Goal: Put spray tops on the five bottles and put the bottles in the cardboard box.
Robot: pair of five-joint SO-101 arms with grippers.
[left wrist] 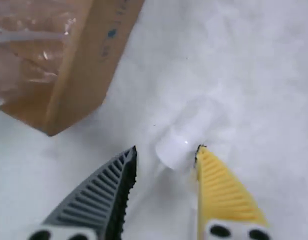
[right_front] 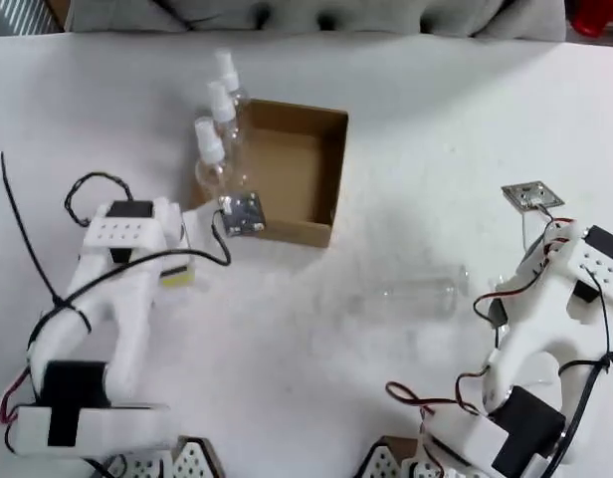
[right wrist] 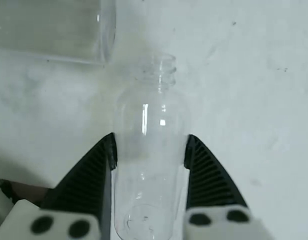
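While left gripper (left wrist: 166, 149) gapes around spray top (left wrist: 188, 131), right gripper (right wrist: 150, 139) pinches bottle (right wrist: 152, 107)

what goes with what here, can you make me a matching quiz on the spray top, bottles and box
1 loose spray top
2 uncapped bottle
3 capped bottles
4 cardboard box

a upright, spray tops on
b inside the right gripper
c brown, open at the top
d inside the left gripper

Pairs: 1-d, 2-b, 3-a, 4-c
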